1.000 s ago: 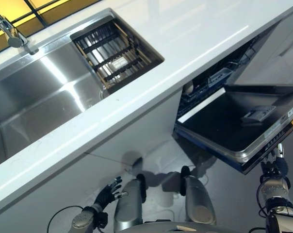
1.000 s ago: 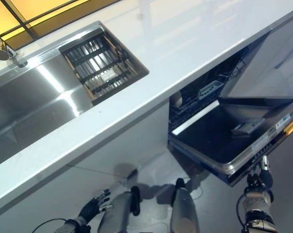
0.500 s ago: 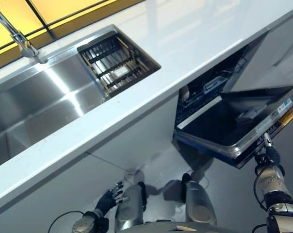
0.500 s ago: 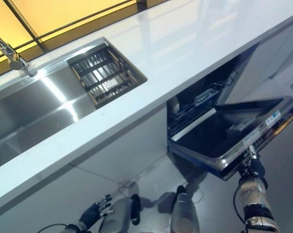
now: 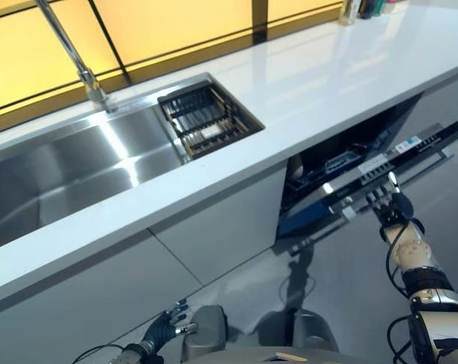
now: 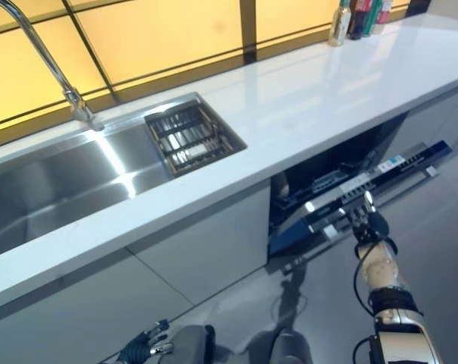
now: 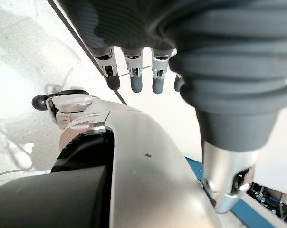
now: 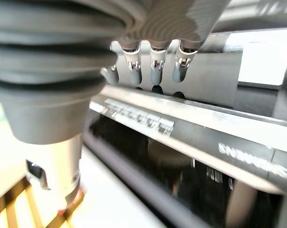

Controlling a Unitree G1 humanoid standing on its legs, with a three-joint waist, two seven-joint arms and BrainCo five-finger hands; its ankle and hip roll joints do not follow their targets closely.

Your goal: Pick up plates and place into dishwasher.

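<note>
The left hand (image 5: 162, 331) is seen low at the left, near the floor, with its fingers (image 7: 134, 78) straight and relaxed and nothing held in it. Above it, a steel sink (image 5: 54, 178) is set into the white surface (image 5: 327, 76), with a tall tap (image 5: 73, 57) standing behind the sink and a dark slatted rack (image 5: 206, 121) fitted into the sink's right end. Bottles (image 6: 358, 17) are stood at the far right end of the surface. Under the surface, the dishwasher (image 5: 343, 163) is shown with its door (image 5: 381, 171) raised nearly closed, a gap being left at the top through which the rack inside can be made out. The right hand (image 5: 390, 203) is placed against the outside of the door near its top edge, fingers (image 8: 155, 66) straight and spread, touching the door panel. Whether any plates are present cannot be told.
</note>
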